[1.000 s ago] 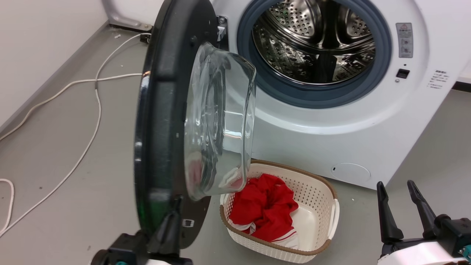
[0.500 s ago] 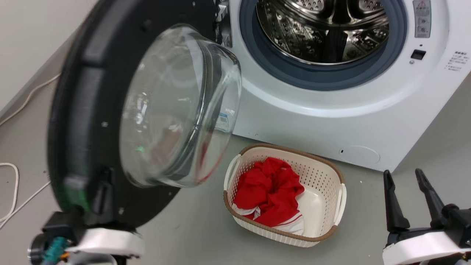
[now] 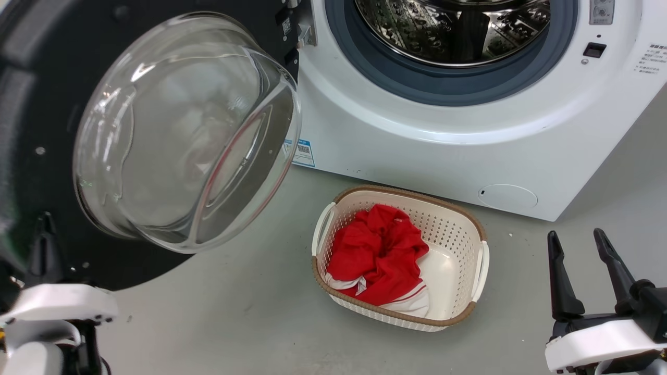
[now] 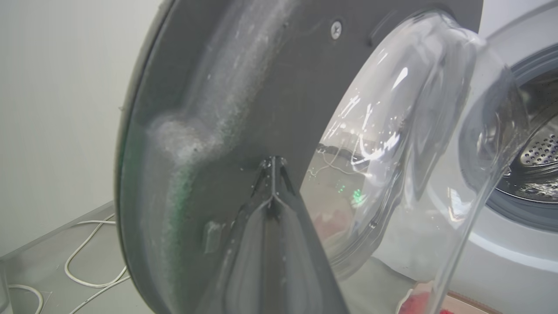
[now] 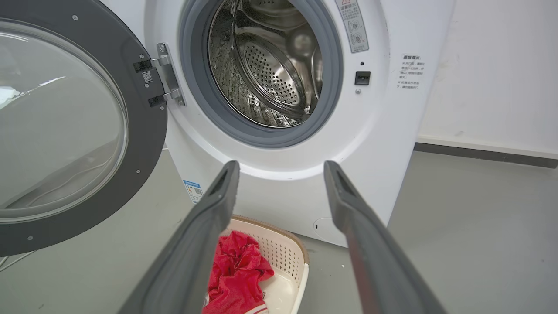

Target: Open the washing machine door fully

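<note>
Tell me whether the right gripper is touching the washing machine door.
Apart. The head view shows the laundry basket and bare floor between the right gripper and the door.

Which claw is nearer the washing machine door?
Left. The left claw, fingers together, has its tips at the dark inner face of the washing machine door, near its rim. The right claw hangs open off to the right, beyond the laundry basket.
</note>
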